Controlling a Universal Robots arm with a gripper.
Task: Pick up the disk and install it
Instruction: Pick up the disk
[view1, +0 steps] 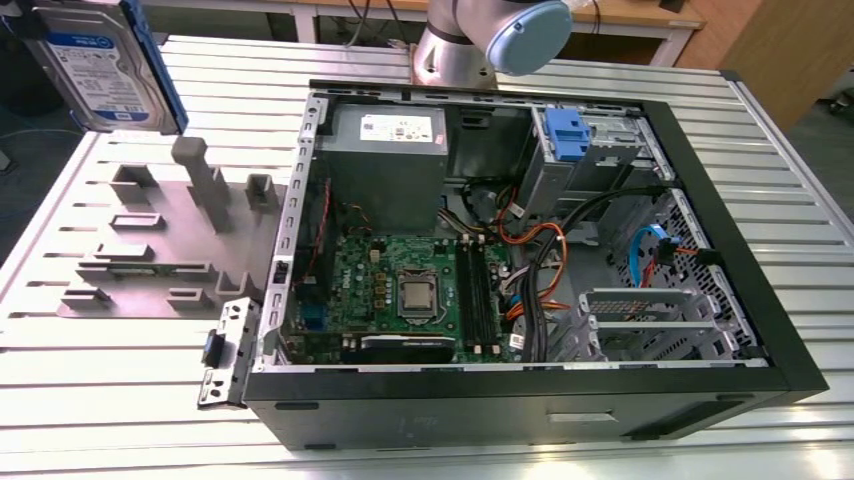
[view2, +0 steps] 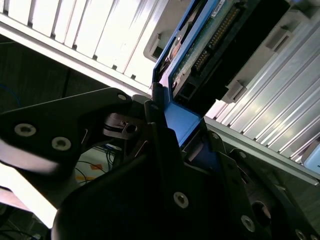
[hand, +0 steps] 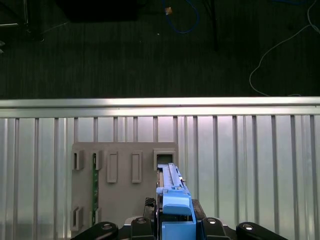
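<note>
While the gripper (view2: 180, 127) grips the disk (view1: 96, 68) by its blue carrier frame, 2 fingers closed on it, the disk hangs raised above the grey fixture plate (view1: 147, 260), toward the exterior view's left of the open computer case (view1: 747, 300).

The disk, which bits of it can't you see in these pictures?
1. Exterior view: the disk has its top cut off by the picture's upper edge.
2. Second wrist view: the gripper covers the end of the disk that it grips, and the label side is turned away.
3. First wrist view: the disk is seen edge-on, so both flat faces are hidden.
</note>
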